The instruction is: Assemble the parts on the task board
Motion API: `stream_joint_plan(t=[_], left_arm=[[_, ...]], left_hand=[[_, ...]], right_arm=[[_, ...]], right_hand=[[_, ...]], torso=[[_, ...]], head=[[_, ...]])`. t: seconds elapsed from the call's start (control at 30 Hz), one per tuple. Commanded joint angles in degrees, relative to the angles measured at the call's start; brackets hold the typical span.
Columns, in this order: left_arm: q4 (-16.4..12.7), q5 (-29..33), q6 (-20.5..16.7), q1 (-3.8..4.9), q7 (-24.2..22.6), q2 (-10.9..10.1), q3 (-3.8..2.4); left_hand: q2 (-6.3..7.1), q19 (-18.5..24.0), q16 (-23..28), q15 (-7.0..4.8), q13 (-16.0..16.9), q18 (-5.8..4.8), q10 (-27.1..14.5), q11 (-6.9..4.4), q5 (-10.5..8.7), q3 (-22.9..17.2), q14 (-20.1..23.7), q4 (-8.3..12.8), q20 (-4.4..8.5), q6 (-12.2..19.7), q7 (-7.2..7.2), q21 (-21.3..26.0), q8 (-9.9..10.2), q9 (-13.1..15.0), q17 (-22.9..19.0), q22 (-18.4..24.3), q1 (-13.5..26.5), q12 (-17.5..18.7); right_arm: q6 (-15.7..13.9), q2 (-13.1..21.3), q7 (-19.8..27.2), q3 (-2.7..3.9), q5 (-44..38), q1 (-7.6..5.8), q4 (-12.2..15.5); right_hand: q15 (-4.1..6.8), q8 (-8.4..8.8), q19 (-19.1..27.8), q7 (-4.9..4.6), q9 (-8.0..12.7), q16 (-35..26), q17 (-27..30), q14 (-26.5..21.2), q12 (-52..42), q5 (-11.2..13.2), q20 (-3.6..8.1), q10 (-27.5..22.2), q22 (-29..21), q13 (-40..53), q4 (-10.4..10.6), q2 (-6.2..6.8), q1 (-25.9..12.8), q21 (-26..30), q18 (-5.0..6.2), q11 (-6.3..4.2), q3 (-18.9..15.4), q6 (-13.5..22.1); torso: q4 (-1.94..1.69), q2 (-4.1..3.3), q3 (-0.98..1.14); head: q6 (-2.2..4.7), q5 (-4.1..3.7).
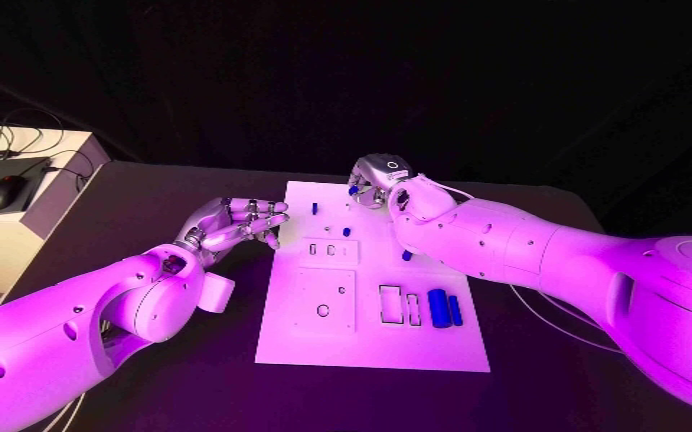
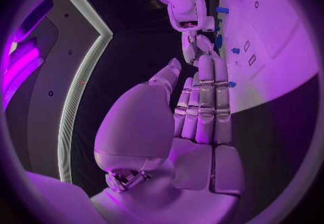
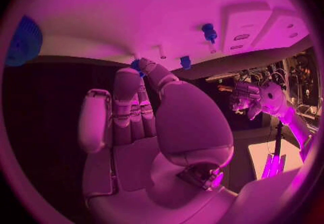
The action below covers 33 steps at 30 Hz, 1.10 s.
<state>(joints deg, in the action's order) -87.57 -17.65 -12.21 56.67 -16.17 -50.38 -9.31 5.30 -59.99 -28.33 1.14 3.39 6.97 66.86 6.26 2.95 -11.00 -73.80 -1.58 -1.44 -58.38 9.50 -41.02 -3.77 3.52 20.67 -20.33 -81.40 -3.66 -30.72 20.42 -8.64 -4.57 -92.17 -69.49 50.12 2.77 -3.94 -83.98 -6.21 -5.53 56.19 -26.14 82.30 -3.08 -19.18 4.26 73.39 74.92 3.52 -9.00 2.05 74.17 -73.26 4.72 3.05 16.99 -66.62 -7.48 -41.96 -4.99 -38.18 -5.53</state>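
1. The task board lies in the middle of the black surface, and the step in hand looks like setting a part in place at its far edge, where the right hand reaches down.
2. In the right wrist view, the fingertips of the right hand touch a small blue part at the board's edge. They seem to grasp it.
3. The left hand hovers just beside the board's left edge, fingers extended close together and grasping nothing.
4. Next move, by my judgement: open the right fingers and let go of that small part. The part is tiny, so a careful release is called for.
5. Count in the head view: two blue cylinders lie side by side near the board's right edge, close to the robot; one blue piece sits by the right edge farther up; three or so small blue parts sit near the far end, too small to count surely.
6. One board, two hands.
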Motion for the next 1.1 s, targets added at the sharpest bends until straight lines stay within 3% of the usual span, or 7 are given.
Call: stream_joint_plan(t=[0.03, 0.3, 0.63, 1.1], left_arm=[[-0.2, -0.3, 0.2, 0.06, -0.1, -0.1, -0.05], [-0.2, -0.3, 0.1, 0.07, 0.0, -0.2, -0.05], [-0.2, -0.3, 0.1, 0.08, 0.0, -0.2, -0.05], [-0.1, -0.3, 0.0, 0.08, 0.1, -0.3, -0.05]], left_hand=[[0.07, 0.5, 0.4, 0.09, 0.0, 0.45, -0.2, -0.06, -0.14, -0.3, 0.2, -0.1, -0.04, 0.1, 0.22, -0.2, 0.2, 0.1, -0.1, 0.1, -0.5, 0.3], [0.07, 0.5, 0.4, 0.09, 0.0, 0.45, -0.2, -0.06, -0.14, -0.3, 0.2, -0.1, -0.04, 0.1, 0.22, -0.2, 0.2, 0.1, -0.1, 0.1, -0.5, 0.3], [0.07, 0.5, 0.4, 0.09, 0.0, 0.45, -0.2, -0.06, -0.14, -0.3, 0.2, -0.1, -0.04, 0.1, 0.22, -0.2, 0.2, 0.1, -0.1, 0.1, -0.5, 0.3], [0.07, 0.5, 0.4, 0.09, 0.0, 0.45, -0.2, -0.06, -0.14, -0.3, 0.2, -0.1, -0.04, 0.1, 0.22, -0.2, 0.2, 0.1, -0.1, 0.1, -0.5, 0.3]], right_arm=[[0.1, -0.3, 0.8, -0.03, 0.3, 0.08, -0.6], [0.0, -0.6, 0.9, -0.04, 0.8, 0.07, -1.3], [1.4, -0.9, 1.8, -0.09, 1.5, 0.07, -1.3], [1.4, -0.3, 2.1, -0.19, 1.9, 0.07, -0.6]], right_hand=[[0.14, 0.38, -4.6, -0.06, 0.7, -0.2, 0.0, -0.1, -0.4, -0.3, -0.10, 0.1, 2.3, 0.2, 0.4, -0.41, 0.3, 0.4, 0.22, -0.49, 0.1, 0.8], [-0.26, 0.37, -4.6, -0.34, 1.3, -0.5, 0.1, -0.2, -0.4, -0.1, -0.45, -2.0, 1.7, 0.1, 1.1, 0.66, -0.1, 1.4, 0.59, 0.18, 0.7, 2.1], [-1.22, 0.38, -4.6, -0.42, 1.4, 0.0, 0.0, -0.2, -0.3, -0.4, -1.36, -7.2, 1.6, 0.0, 2.1, 3.05, -0.7, 1.6, 0.89, 1.62, 0.3, 4.1], [-1.56, 0.38, -4.6, -0.42, 1.4, 0.4, 0.2, -0.5, -0.3, -0.2, -1.91, -8.6, 1.4, 0.0, 3.7, 3.76, 0.1, 1.8, 1.29, 2.02, -2.0, 4.7]], torso=[[0.01, -0.01, -0.02], [0.05, -0.05, -0.06], [0.10, -0.08, -0.05], [0.17, -0.13, 0.00]], head=[[0.02, 0.13], [0.02, 0.19], [-0.18, 0.29], [-0.16, 0.39]])
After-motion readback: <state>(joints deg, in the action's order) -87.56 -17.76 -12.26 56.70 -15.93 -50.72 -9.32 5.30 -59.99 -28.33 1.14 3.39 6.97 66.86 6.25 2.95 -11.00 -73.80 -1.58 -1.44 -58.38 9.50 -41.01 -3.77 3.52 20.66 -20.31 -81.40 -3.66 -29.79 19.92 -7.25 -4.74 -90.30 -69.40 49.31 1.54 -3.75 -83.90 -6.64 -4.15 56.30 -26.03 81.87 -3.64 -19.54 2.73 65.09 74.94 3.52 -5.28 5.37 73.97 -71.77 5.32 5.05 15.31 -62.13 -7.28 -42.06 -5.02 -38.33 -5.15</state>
